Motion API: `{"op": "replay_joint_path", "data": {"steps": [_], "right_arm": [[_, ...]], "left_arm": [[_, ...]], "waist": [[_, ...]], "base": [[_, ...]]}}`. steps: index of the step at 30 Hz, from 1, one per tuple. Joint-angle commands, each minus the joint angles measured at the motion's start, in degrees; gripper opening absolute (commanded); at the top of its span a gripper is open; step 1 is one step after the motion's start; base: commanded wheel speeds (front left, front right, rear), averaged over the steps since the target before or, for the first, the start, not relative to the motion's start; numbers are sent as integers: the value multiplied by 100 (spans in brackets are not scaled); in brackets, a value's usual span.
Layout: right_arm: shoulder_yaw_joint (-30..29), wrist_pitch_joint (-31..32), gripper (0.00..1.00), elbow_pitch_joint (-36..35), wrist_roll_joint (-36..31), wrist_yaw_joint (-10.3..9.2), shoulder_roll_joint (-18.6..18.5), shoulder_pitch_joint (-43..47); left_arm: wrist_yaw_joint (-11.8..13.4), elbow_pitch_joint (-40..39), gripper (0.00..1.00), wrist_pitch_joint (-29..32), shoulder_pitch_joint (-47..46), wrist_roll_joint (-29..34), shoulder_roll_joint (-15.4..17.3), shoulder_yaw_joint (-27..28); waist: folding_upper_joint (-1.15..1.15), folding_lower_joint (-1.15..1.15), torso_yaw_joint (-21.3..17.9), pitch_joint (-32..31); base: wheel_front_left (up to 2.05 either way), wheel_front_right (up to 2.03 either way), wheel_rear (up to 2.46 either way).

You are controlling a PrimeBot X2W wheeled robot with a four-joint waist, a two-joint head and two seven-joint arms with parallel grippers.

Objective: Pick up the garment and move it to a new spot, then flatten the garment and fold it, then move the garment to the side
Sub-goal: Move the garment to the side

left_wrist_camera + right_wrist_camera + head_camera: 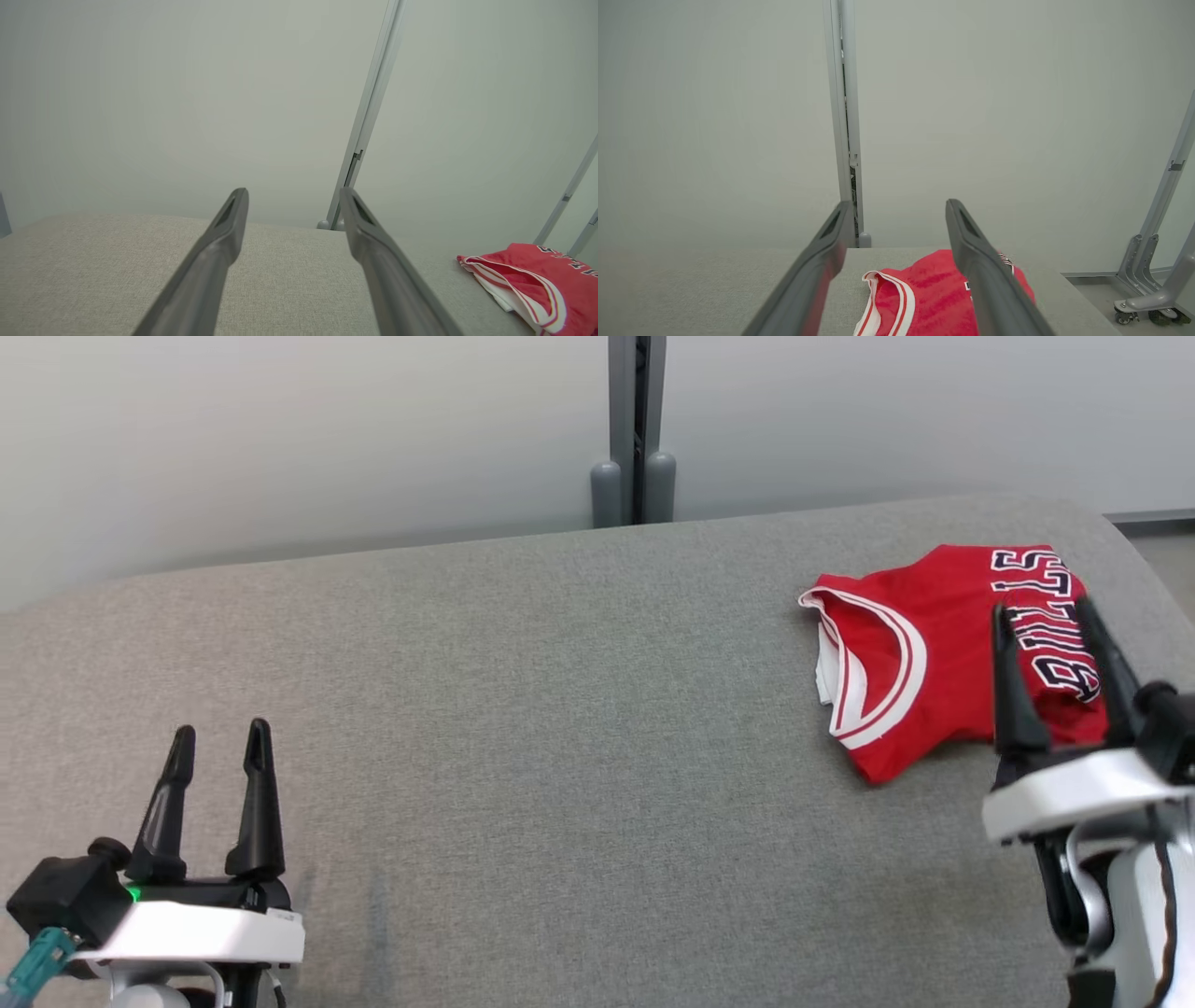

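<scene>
Head view: garment (952, 658) folded, rt side.

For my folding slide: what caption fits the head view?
Folded red jersey at the right of the grey surface; right gripper open by it, left gripper open far off.

Grey fabric surface (560, 728) — pale wall (280, 439) behind (grey post (620, 420))
</scene>
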Motion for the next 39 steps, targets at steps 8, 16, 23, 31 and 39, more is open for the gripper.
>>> {"op": "replay_joint_path", "data": {"steps": [8, 16, 23, 31, 39], "right_arm": [[218, -476, 100, -189, 265, -1, -99, 970], [309, -610, 100, -18, 441, 0, -17, 1421], [388, -631, 100, -65, 531, -1, 53, 1517], [458, -631, 100, -85, 559, -1, 85, 1500], [566, -631, 100, -64, 612, 0, 99, 1466]], "left_arm": [[-5, 43, 100, -23, 255, -129, -108, -28], [-5, 154, 100, -23, 399, -441, -48, -173], [-5, 180, 100, -23, 504, -170, -83, -135], [-5, 192, 100, -23, 467, -10, -141, -96], [-5, 197, 100, -23, 419, 115, -161, -105]], "waist": [[0, 0, 238, -177], [0, 0, 295, -298], [0, 0, 321, -346], [0, 0, 370, -353], [0, 0, 364, -361]], "base": [[0, 0, 0], [0, 0, 0], [0, 0, 0], [0, 0, 0], [0, 0, 0]]}}
